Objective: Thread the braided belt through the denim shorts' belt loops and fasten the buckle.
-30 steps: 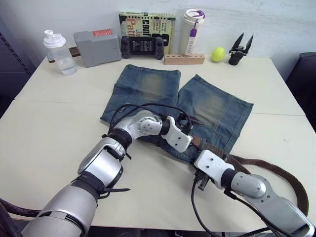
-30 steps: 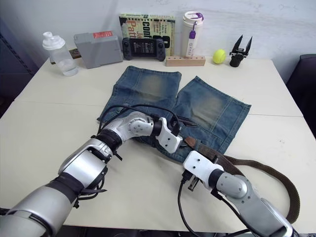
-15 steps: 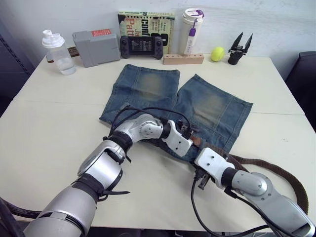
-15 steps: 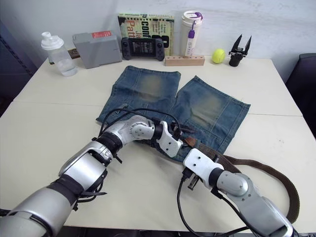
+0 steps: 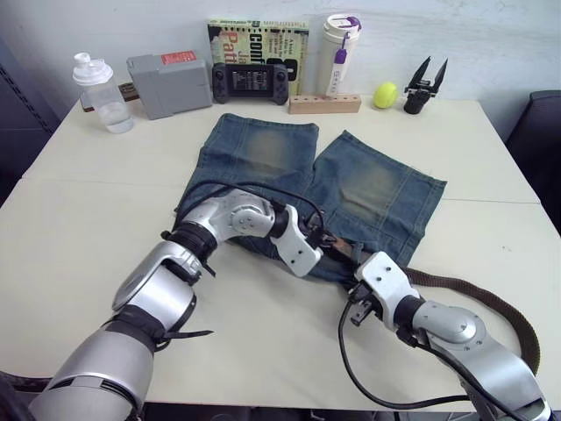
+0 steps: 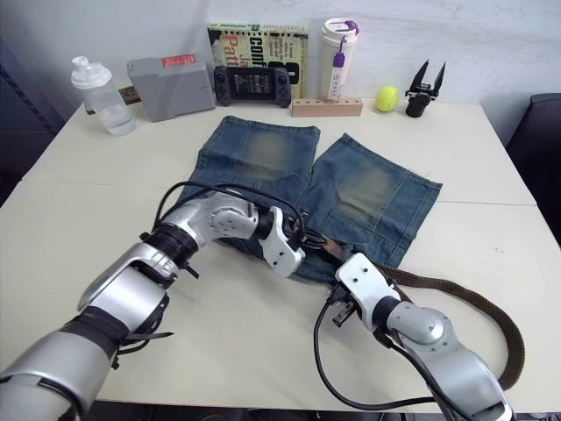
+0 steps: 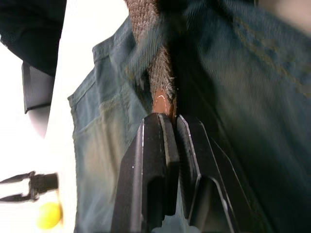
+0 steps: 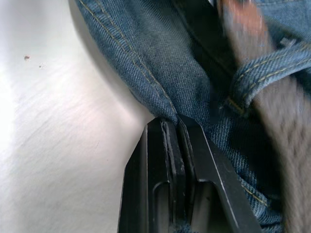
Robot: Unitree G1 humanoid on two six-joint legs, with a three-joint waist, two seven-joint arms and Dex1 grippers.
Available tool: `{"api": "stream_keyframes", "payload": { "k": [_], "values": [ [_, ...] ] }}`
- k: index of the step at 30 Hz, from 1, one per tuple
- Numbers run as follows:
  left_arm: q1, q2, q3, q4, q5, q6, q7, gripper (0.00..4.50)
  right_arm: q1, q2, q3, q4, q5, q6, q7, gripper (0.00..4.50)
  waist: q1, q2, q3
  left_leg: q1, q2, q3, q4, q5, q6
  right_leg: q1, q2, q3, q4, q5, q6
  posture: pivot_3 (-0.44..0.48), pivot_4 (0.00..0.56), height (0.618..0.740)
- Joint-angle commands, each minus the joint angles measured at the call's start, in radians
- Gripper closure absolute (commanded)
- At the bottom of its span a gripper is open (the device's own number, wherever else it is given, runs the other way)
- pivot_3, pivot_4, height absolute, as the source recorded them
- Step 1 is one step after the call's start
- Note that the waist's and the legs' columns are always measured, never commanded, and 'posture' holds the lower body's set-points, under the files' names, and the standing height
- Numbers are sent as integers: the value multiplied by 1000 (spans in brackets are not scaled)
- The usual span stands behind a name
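Both grippers clench: left gripper (image 7: pixel 171 127) has just grasped the braided belt (image 7: pixel 156 73) tip; right gripper (image 8: pixel 176 127) pins the denim shorts (image 5: pixel 263 153) waistband.

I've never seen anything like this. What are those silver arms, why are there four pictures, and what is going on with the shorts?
The silver arms belong to a humanoid robot. Two pictures come from cameras in its head, looking down over a table; the other two come from cameras on its wrists, looking along black fingers. Denim shorts lie flat, with a braided belt trailing off to the robot's right. The left gripper is shut on the belt's tan leather tip. The right gripper pinches the edge of the shorts. Along the wall stand a bottle, a grey box, a game controller, a book, a tumbler and a yellow ball.
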State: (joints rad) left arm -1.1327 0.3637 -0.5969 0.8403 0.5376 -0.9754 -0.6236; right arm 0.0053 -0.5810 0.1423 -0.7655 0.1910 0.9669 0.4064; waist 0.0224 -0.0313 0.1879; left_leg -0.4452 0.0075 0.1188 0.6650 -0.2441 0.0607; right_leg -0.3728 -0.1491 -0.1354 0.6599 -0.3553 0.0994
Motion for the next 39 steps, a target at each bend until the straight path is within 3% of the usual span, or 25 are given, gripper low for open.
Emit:
{"api": "stream_keyframes", "payload": {
  "k": [1,10,19,21,23,26,29,34,39],
  "values": [
    [-21,70,47,-76,-29,49,-58,4453,8,-1,-41,52,-17,54,-36,4500,0,0,0,0,0,0,0,0,0,0,0,0,0,0,0,0,150,694],
    [60,217,129,-315,-135,292,-261,4453,-29,4,-32,90,-5,48,-29,4500,0,0,0,0,-1,0,0,0,0,0,0,0,0,0,0,0,150,694],
    [191,193,149,-434,-237,453,-364,4453,-66,-2,-19,107,8,37,-13,4500,-2,1,0,1,-1,1,0,0,0,1,0,1,1,0,0,0,150,694],
    [204,198,187,-451,-329,536,-433,3659,-60,-24,-22,107,6,11,5,4500,-2,1,0,1,0,1,0,0,-1,0,1,1,1,0,0,0,150,694],
    [208,213,223,-458,-405,602,-492,3156,-43,-72,-17,106,-10,-42,38,4500,-2,1,0,1,0,1,0,0,-1,0,1,1,1,0,0,0,150,694],
    [212,228,283,-475,-508,688,-551,1989,-3,-190,-11,106,-43,-171,124,4500,2,2,1,1,-1,1,-1,0,-1,0,1,1,1,0,0,0,150,694],
    [218,242,361,-538,-677,907,-651,734,77,-323,-84,133,-47,-389,257,4500,5,3,1,1,-2,1,-1,0,0,1,0,0,1,0,0,0,150,694],
    [239,256,435,-607,-806,1121,-700,734,161,-524,-195,411,-130,-890,447,4500,2,3,2,4,-5,0,-1,0,1,6,0,0,0,-2,4,0,150,694],
    [247,226,428,-644,-811,1179,-674,734,-73,-588,-120,849,-248,-1262,504,4500,-2,4,2,10,-5,-1,-1,0,1,13,-1,0,-2,-2,5,0,150,694]
  ]
}}
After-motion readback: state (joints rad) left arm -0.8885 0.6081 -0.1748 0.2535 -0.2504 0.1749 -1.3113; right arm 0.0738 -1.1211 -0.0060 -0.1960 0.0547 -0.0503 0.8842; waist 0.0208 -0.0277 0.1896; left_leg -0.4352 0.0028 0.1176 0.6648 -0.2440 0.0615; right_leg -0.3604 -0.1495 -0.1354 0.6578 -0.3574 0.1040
